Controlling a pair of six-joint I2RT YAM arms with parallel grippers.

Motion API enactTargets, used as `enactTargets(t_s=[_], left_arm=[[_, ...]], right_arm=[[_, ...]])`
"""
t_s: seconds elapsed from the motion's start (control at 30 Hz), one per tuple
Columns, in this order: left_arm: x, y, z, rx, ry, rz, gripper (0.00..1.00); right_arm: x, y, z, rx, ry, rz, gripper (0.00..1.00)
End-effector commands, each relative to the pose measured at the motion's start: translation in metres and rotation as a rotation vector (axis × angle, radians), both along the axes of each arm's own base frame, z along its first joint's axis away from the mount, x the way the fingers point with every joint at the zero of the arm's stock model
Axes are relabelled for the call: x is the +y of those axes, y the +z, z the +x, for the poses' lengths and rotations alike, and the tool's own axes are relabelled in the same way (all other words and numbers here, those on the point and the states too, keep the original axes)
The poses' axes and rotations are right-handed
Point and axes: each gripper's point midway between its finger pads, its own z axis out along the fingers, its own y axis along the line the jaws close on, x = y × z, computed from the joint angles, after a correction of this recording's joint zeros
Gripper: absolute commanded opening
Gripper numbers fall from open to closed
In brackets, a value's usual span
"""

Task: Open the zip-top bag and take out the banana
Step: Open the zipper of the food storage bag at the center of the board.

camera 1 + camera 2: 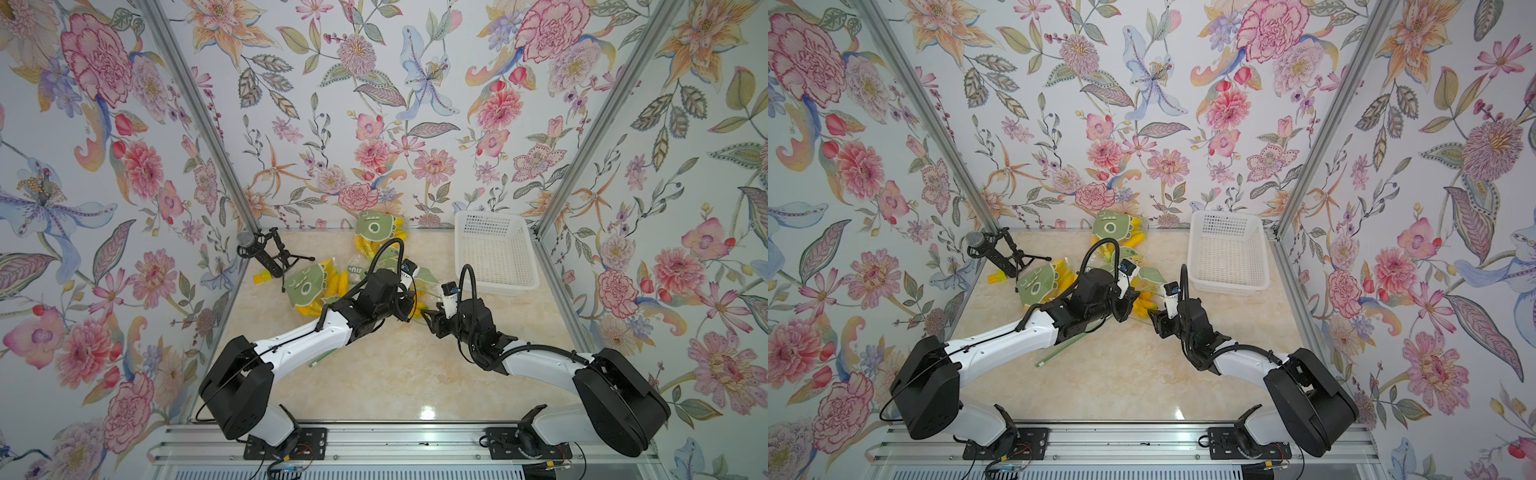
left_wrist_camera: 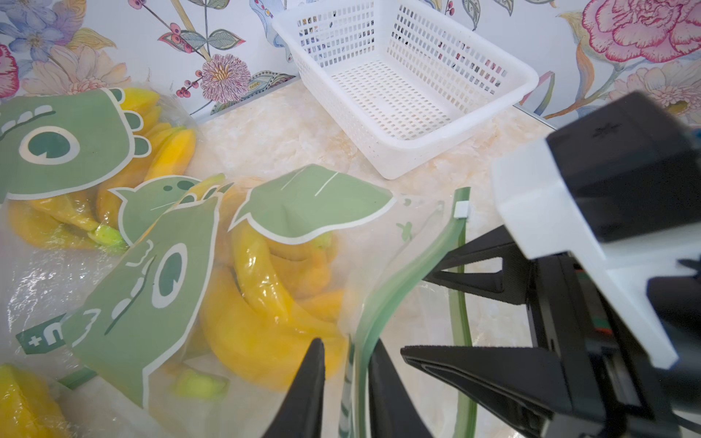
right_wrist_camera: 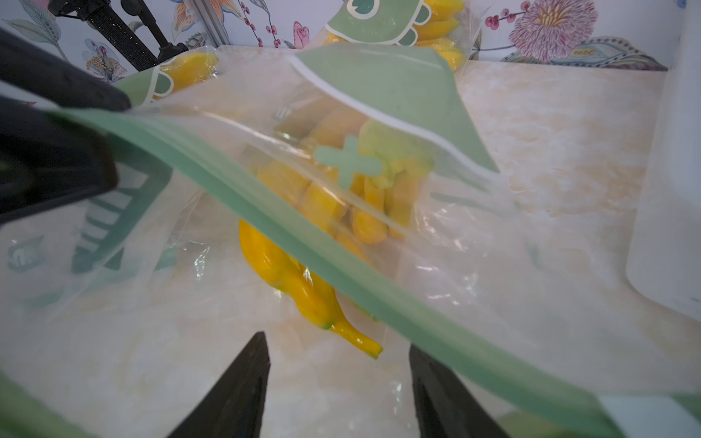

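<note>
You have three clear zip-top bags printed with green dinosaurs, each holding yellow bananas. One is by the back wall (image 1: 376, 230), one is on the left (image 1: 309, 286), and the middle bag (image 2: 311, 204) lies with its mouth gaping. The left gripper (image 2: 347, 345) has its jaws slightly apart, and that bag's green zip strip (image 2: 379, 288) runs between them. The right gripper (image 3: 337, 341) is spread wide at the mouth. The yellow banana bunch (image 3: 288, 273) lies inside, with its stem just ahead of the fingers. One white mesh plastic basket (image 1: 498, 249) and one black microphone on a tripod (image 1: 266, 253) stand on the marble-look table (image 1: 395, 374).

white perforated basket (image 1: 496, 253) sits back right — black tripod-mounted microphone (image 1: 257, 253) leans back left, well apart.
</note>
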Motion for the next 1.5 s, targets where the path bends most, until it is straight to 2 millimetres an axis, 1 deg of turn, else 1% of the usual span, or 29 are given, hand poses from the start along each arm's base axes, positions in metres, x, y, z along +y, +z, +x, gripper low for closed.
enactTargets(t_s=[0.0,0.03,0.07,0.13,0.17,0.23,0.3,0.4,0.57,0.6,0.7,0.73,0.8,0.93,0.97,1.0,1.23,1.33,1.47], left_arm=[[0.023,0.033,0.001,-0.039,0.094,-0.076,0.54],[0.034,0.033,0.006,-0.016,0.131,-0.085,0.57],[0.043,0.03,0.01,0.005,0.163,-0.089,0.59],[0.066,0.019,0.022,0.049,0.26,-0.084,0.62],[0.074,0.013,0.026,0.067,0.292,-0.084,0.63],[0.09,-0.006,0.034,0.126,0.365,-0.094,0.68],[0.099,-0.025,0.039,0.187,0.409,-0.113,0.69],[0.103,-0.05,0.044,0.257,0.445,-0.129,0.7],[0.099,-0.082,0.049,0.349,0.452,-0.145,0.75],[0.098,-0.097,0.05,0.381,0.458,-0.134,0.75],[0.097,-0.114,0.05,0.416,0.464,-0.133,0.76],[0.097,-0.118,0.051,0.425,0.465,-0.132,0.76],[0.095,-0.122,0.051,0.429,0.466,-0.139,0.78],[0.093,-0.128,0.052,0.437,0.458,-0.149,0.78],[0.091,-0.128,0.052,0.438,0.451,-0.151,0.76],[0.091,-0.129,0.052,0.44,0.451,-0.157,0.75],[0.084,-0.134,0.055,0.452,0.428,-0.164,0.63],[0.083,-0.137,0.055,0.455,0.42,-0.16,0.56],[0.082,-0.139,0.056,0.458,0.419,-0.157,0.48]], right_arm=[[0.008,0.012,0.006,-0.096,0.055,-0.039,0.59],[0.01,0.011,0.007,-0.098,0.065,-0.044,0.59],[0.011,0.01,0.007,-0.097,0.072,-0.047,0.59],[0.012,0.007,0.007,-0.099,0.08,-0.047,0.59],[0.012,0.007,0.007,-0.103,0.08,-0.046,0.59],[0.013,0.005,0.006,-0.107,0.088,-0.046,0.6],[0.015,0.002,0.004,-0.114,0.104,-0.059,0.61],[0.019,-0.001,0.003,-0.132,0.137,-0.084,0.63],[0.026,-0.007,0.003,-0.158,0.189,-0.119,0.66],[0.027,-0.007,0.004,-0.163,0.193,-0.127,0.66],[0.033,-0.008,0.006,-0.172,0.219,-0.139,0.68],[0.035,-0.008,0.007,-0.177,0.229,-0.14,0.71],[0.038,-0.008,0.009,-0.182,0.239,-0.145,0.74],[0.045,-0.007,0.014,-0.197,0.258,-0.151,0.75],[0.053,-0.006,0.01,-0.204,0.281,-0.15,0.75],[0.059,-0.007,0.009,-0.207,0.295,-0.154,0.75],[0.078,-0.011,0.017,-0.22,0.328,-0.182,0.75],[0.082,-0.012,0.022,-0.226,0.313,-0.198,0.73],[0.083,-0.016,0.029,-0.227,0.281,-0.228,0.68]])
